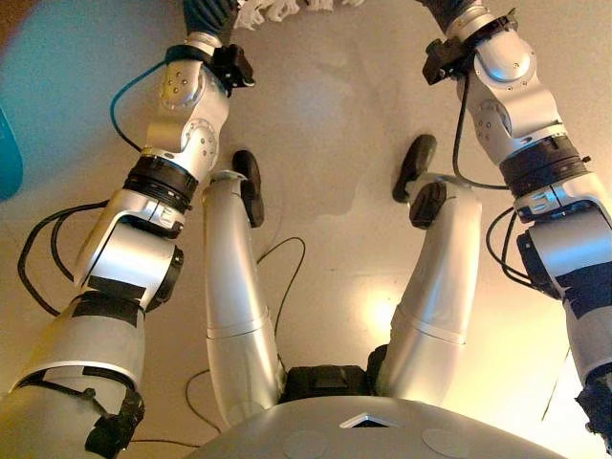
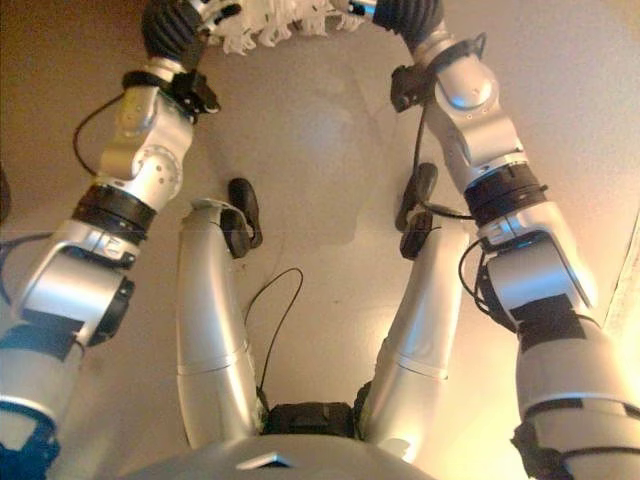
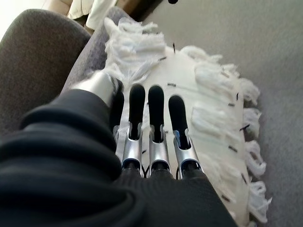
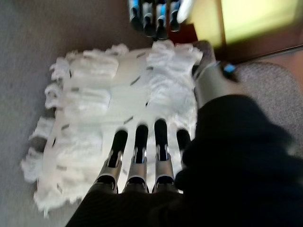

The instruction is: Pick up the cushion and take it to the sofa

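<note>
The cushion is white with shaggy fringed tufts. It sits between my two hands at the top edge of the eye views. My left hand lies with straight fingers over one face of it. My right hand lies the same way, fingers straight, over the same face. Neither hand curls round it. In the eye views mostly the dark covers of the left hand and right hand show. The left hand's fingertips show past the cushion in the right wrist view.
Grey rounded upholstery lies right beside the cushion, with more grey fabric on its other side. A teal object is at the far left. Beige floor lies below. A brown edge lies past the cushion.
</note>
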### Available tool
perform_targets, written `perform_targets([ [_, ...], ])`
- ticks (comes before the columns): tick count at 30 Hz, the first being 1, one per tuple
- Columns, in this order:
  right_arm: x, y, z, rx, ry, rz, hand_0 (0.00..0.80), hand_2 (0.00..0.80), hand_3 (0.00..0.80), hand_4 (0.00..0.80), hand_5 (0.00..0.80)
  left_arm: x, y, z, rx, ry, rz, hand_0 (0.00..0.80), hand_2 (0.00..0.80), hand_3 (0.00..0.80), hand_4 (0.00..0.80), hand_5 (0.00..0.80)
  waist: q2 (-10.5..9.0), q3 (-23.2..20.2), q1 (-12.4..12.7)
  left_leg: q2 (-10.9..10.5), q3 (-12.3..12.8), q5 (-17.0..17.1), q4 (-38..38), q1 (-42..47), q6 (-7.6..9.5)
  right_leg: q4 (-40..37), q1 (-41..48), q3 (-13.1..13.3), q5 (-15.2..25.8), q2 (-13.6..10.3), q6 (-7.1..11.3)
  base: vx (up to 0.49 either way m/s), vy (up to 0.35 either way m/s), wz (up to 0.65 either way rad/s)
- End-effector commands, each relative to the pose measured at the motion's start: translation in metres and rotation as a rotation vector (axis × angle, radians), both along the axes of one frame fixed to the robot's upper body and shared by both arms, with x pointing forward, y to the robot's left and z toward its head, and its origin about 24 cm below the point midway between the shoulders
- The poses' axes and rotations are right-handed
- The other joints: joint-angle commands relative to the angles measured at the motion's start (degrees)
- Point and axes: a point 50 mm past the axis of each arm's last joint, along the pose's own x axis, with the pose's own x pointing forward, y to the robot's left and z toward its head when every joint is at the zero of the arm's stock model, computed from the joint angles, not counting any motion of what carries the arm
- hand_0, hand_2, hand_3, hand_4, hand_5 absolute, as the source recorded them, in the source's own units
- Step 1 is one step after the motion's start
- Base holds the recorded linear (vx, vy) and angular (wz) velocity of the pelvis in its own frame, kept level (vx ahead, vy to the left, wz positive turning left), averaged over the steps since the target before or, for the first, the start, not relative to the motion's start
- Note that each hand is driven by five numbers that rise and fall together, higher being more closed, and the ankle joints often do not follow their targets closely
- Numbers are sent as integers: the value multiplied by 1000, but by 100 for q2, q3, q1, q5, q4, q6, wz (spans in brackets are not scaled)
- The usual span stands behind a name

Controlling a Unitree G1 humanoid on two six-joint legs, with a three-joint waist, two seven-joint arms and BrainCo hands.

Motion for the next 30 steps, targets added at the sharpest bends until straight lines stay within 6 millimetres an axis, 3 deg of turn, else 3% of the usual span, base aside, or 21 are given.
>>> perform_targets([
  [1,-4,24,6,63,-26,104,800,800,800,800,800,-5,-23,12,-76,-69,-116,800,800,800,800,800,349,-89,-77,162,206,1843,-1707,-239,9,-710,42,-15,867,92,-61,2,-8,4],
  [14,-14,16,-22,133,-37,95,800,800,800,800,800,-19,-34,-30,-106,-20,-229,800,800,800,800,800,319,-89,-104,224,36,1866,-1511,-239,-56,-565,42,87,936,115,-25,-2,-7,-1],
  [19,-14,5,-33,97,-36,-7,800,800,800,800,800,-21,-28,-46,-116,34,-163,800,800,800,800,800,305,-89,-100,284,-49,1913,-1421,-239,-91,-494,42,95,1006,102,13,-11,-46,-6],
  [20,-14,3,-34,99,-38,-33,800,800,800,800,800,-21,-25,-47,-130,46,-135,596,596,596,596,596,304,-89,-97,292,-58,1909,-1387,-239,-94,-468,42,102,1003,108,15,-9,-49,-7],
  [21,-13,-3,-33,110,-49,-66,198,198,198,198,198,-19,-17,-50,-161,60,-94,0,0,0,0,0,297,-89,-96,306,-72,1911,-1342,-239,-100,-428,42,107,999,108,21,-4,-44,-9],
  [22,-12,-8,-33,118,-56,-98,0,0,0,0,0,-18,-10,-50,-188,61,-57,0,0,0,0,0,290,-89,-98,308,-82,1916,-1319,-239,-104,-401,42,112,997,114,27,-1,-52,-10],
  [30,-23,-47,-55,149,-71,-268,0,0,0,0,0,-31,37,-77,-276,45,139,0,0,0,0,0,286,-89,-83,223,-120,1914,-1306,-239,-111,-384,42,17,981,177,56,-6,-59,-7],
])
